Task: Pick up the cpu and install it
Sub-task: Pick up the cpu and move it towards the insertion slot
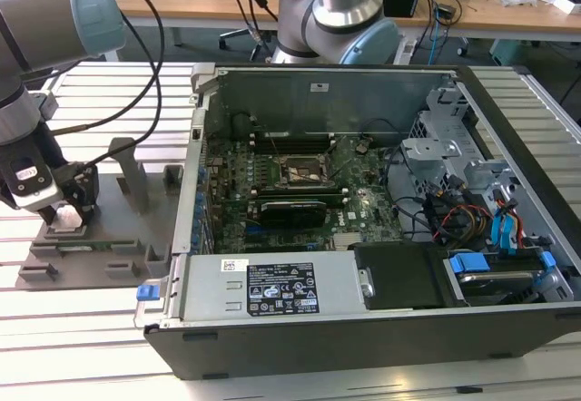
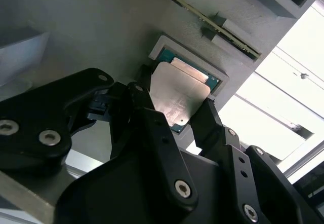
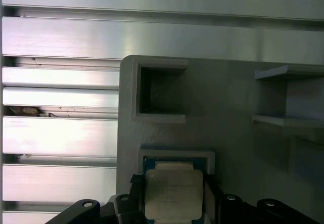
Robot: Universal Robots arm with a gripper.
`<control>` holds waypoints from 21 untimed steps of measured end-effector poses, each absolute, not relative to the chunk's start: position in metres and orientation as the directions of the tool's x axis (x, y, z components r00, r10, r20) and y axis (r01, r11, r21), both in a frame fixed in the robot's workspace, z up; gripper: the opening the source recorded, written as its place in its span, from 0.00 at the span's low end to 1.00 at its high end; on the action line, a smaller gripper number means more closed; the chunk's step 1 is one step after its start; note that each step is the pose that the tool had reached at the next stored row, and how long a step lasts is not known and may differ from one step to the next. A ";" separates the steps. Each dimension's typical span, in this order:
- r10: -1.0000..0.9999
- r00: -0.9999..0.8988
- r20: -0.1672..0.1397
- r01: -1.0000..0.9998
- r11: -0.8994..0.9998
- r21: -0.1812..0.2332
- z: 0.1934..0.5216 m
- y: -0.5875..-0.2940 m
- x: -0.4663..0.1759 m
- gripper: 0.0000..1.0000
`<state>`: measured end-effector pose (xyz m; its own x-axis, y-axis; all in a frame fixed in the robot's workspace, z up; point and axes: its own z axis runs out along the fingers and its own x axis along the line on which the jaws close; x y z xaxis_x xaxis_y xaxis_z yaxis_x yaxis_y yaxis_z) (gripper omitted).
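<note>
Pick-up step, grasp stage! The black two-fingered tool is narrowed to chip width. Its fingers flank the silvery-white flat square cpu and seem to pinch its edges, though contact is hard to confirm. I'd judge the cpu not yet lifted from its pocket in the grey plastic holder plate. Lifting calls for a level, straight pull. In the exterior view, the open metal computer case lies at three o'clock from the tool, with the dark square socket frame inside.

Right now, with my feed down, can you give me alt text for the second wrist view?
The silvery cpu lies at centre, at a raised-rim pocket of the grey holder, with the black gripper straddling it from the foreground. A bright table shows past the holder's edge.
</note>
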<state>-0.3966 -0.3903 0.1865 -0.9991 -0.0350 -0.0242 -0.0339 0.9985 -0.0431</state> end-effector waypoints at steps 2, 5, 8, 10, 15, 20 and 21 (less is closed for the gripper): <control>-0.035 -0.999 -0.024 -0.034 0.998 -0.043 0.190 -0.390 -0.397 0.55; -0.035 -0.999 -0.024 -0.034 0.998 -0.043 0.197 -0.390 -0.397 0.55; -0.035 -0.999 -0.024 -0.034 0.998 -0.043 0.201 -0.390 -0.397 0.55; -0.035 -0.999 -0.024 -0.034 0.998 -0.043 0.204 -0.390 -0.397 0.55; -0.035 -0.999 -0.024 -0.034 0.998 -0.043 0.211 -0.390 -0.397 0.55; -0.035 -0.999 -0.024 -0.034 0.998 -0.043 0.219 -0.388 -0.397 0.55; -0.035 -0.999 -0.024 -0.034 0.998 -0.043 0.221 -0.388 -0.397 0.55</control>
<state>-0.3966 -0.3877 0.2208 -0.9991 -0.0350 -0.0241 -0.0340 0.9985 -0.0431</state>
